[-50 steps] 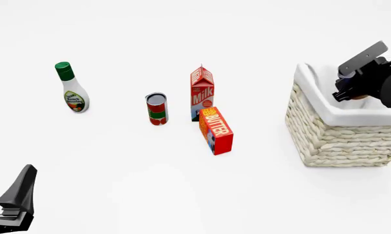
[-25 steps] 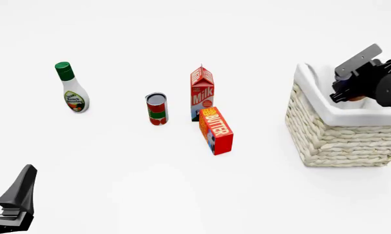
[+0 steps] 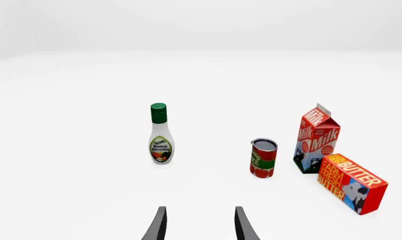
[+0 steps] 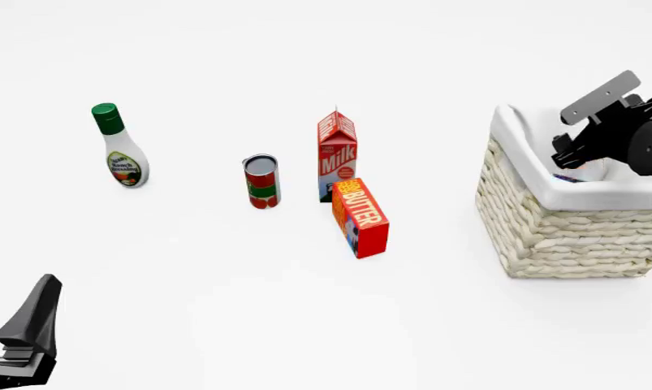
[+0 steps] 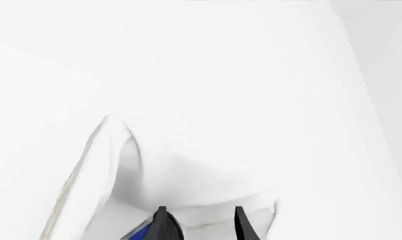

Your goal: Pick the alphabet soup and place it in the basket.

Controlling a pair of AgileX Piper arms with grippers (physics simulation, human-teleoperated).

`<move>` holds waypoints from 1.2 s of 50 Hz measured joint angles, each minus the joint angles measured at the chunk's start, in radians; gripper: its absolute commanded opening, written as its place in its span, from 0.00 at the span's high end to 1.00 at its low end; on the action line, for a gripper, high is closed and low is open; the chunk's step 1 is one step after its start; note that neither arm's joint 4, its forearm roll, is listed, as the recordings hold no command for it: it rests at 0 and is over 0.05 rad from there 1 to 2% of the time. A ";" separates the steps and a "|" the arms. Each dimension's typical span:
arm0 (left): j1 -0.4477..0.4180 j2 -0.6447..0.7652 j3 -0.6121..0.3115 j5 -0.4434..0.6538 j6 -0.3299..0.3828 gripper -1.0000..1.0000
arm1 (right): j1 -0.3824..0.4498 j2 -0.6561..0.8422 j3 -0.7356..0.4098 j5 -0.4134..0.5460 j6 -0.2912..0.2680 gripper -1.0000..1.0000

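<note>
The alphabet soup (image 4: pixel 567 177) lies inside the basket (image 4: pixel 564 236), with only a sliver of its blue label showing over the white lining. In the right wrist view the soup's blue label (image 5: pixel 142 233) sits beside one finger, not between the two. My right gripper (image 4: pixel 571 156) hovers over the basket's opening, open and holding nothing; its fingers (image 5: pixel 162 224) stand apart above the cloth rim (image 5: pixel 110 150). My left gripper (image 4: pixel 28 333) rests near the front left corner, far from the basket, and in its own wrist view the left gripper (image 3: pixel 197 227) is open and empty.
On the table stand a ranch dressing bottle (image 4: pixel 120 150), a red and green can (image 4: pixel 261 182) and a milk carton (image 4: pixel 337 156). A butter box (image 4: pixel 360 218) lies in front of the carton. All of them are left of the basket.
The orange end of the can that showed at the right gripper's fingers is gone. The can now lies lower in the basket, and the gripper sits slightly higher.
</note>
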 measured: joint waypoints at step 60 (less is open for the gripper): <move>0.000 0.000 0.000 0.000 0.000 0.00 | 0.020 -0.336 0.107 0.081 0.075 0.00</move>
